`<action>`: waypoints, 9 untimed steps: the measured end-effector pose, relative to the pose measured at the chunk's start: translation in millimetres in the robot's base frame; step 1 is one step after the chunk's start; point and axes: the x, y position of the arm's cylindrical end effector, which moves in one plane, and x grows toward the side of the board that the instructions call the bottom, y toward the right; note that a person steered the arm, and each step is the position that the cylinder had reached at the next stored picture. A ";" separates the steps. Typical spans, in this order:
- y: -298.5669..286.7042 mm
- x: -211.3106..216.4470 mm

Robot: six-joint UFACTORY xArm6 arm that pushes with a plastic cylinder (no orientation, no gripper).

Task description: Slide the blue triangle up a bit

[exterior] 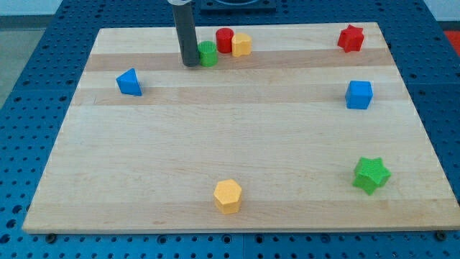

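Note:
The blue triangle [129, 83] lies on the wooden board [230, 144] near the view's left edge, in the upper part. My tip [191, 64] stands at the view's top centre, well to the right of the blue triangle and a little above it. The tip touches or nearly touches the left side of a small green block [209, 54].
A red cylinder [225, 39] and a yellow block [241, 44] sit right of the green block. A red star [351, 38] is at top right, a blue cube [359, 94] at right, a green star [371, 175] at bottom right, a yellow hexagon [228, 196] at bottom centre.

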 end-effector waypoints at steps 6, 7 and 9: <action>-127.5 0.8; -152.2 1.5; -149.9 63.8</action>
